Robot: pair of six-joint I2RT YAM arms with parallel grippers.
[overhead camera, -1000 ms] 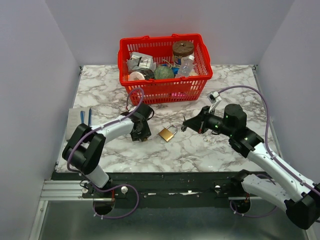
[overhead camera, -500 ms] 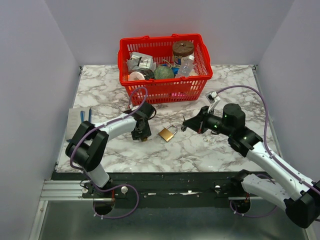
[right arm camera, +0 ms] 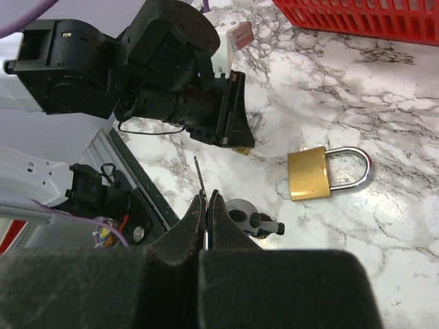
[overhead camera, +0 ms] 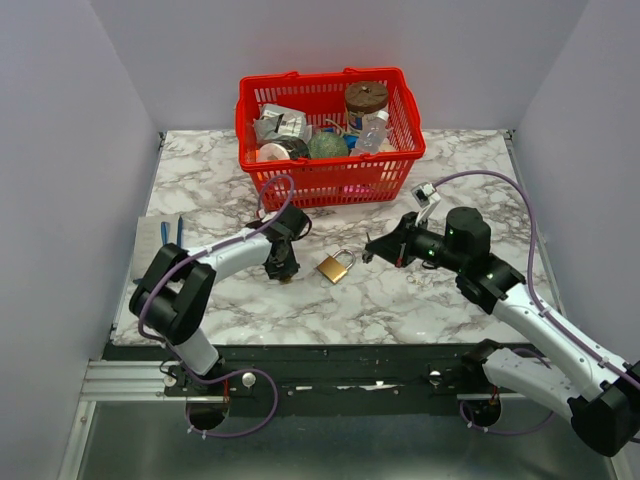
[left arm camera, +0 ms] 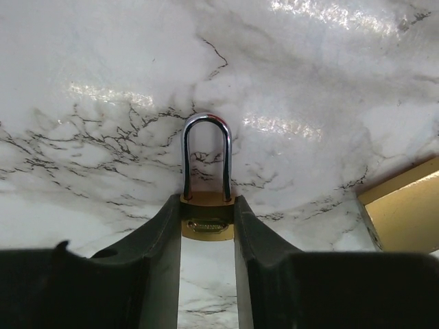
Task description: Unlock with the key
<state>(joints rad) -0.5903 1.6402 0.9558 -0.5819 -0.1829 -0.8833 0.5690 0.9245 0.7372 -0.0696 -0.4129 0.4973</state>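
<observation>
At the lower centre of the left wrist view, the left gripper (left arm camera: 207, 203) has its fingers pressed against both sides of a small padlock's (left arm camera: 207, 227) brass body, the shackle pointing up the frame over the marble table (left arm camera: 103, 55). A larger brass padlock (overhead camera: 335, 267) lies flat at the centre of the top view. Just right of it, the right gripper (right arm camera: 208, 199) is pinched tight on a thin key (right arm camera: 198, 177).

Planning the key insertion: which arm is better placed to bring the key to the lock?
Right. The right gripper is pinching the key, while the left gripper clamps the small padlock by its brass body, steadying it on the table.
</observation>
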